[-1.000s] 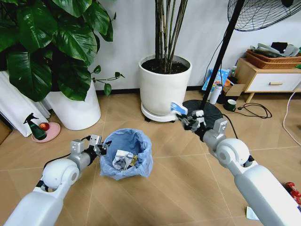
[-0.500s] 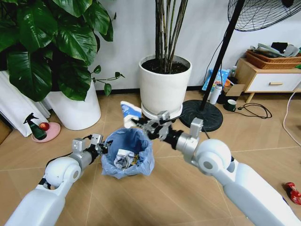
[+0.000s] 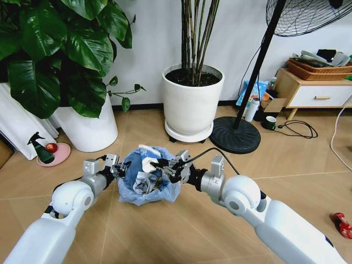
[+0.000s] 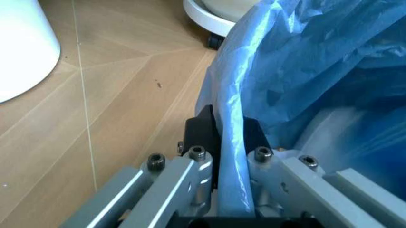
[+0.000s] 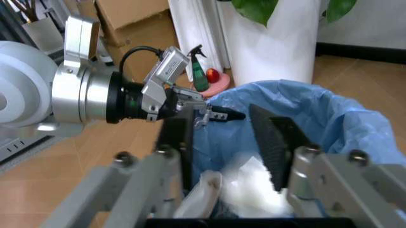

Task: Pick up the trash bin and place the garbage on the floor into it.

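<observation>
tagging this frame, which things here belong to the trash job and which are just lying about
Job:
trash bin
left gripper, clamped on its rim
right gripper over it
red wrapper on floor

Lying about:
spray bottle
plant pot
fan base

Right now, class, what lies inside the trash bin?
Inside the trash bin, on its blue liner, lie crumpled white paper wads and a yellowish scrap. The right pincer hangs over them, jaws apart. The bin's bottom is covered by litter and bag.
</observation>
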Robot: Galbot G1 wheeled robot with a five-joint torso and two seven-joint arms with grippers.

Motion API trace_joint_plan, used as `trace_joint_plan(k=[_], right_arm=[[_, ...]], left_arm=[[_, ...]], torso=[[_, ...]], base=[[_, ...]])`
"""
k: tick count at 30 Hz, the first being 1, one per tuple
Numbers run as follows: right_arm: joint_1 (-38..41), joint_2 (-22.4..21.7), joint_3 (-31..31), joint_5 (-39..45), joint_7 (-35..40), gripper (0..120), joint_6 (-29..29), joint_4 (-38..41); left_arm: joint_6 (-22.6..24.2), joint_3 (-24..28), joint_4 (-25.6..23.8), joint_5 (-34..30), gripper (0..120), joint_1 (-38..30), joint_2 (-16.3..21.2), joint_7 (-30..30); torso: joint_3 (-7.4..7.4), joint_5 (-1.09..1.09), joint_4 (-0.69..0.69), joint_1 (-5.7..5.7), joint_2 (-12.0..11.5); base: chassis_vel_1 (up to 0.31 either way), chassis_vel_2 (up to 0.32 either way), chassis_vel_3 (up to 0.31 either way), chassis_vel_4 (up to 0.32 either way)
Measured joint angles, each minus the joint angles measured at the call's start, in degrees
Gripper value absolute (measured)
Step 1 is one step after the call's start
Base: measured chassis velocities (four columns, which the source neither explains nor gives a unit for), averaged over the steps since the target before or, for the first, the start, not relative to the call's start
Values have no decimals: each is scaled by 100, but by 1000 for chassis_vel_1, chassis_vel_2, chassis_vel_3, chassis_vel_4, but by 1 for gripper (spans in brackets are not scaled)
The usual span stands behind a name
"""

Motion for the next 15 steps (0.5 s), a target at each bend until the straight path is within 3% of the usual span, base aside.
trace_joint_plan(k=[6, 9, 10, 13, 15], right_arm=[[51, 29, -28, -28, 58, 56, 32, -56], [63, 31, -3, -23, 99, 59, 39, -56], [73, 32, 45, -19, 148, 69, 50, -54], [75, 32, 139, -19, 209, 75, 71, -45], [31, 21, 369, -21, 310, 87, 106, -16]], left_arm=[[0, -24, -3, -5, 1, -4, 7, 6], [0, -30, -6, -7, 1, -4, 8, 6], [0, -33, -9, -7, 1, -4, 9, 6], [0, -40, -13, -7, 1, 0, 9, 6], [-1, -49, -23, -6, 1, 15, 8, 7]], torso=[[0, 0, 0, 0, 0], [0, 0, 0, 0, 0], [0, 0, 1, 0, 0], [0, 0, 1, 0, 0], [0, 0, 1, 0, 0]], base=[[0, 0, 0, 0], [0, 0, 0, 0], [0, 0, 0, 0], [0, 0, 0, 0], [0, 0, 0, 0]])
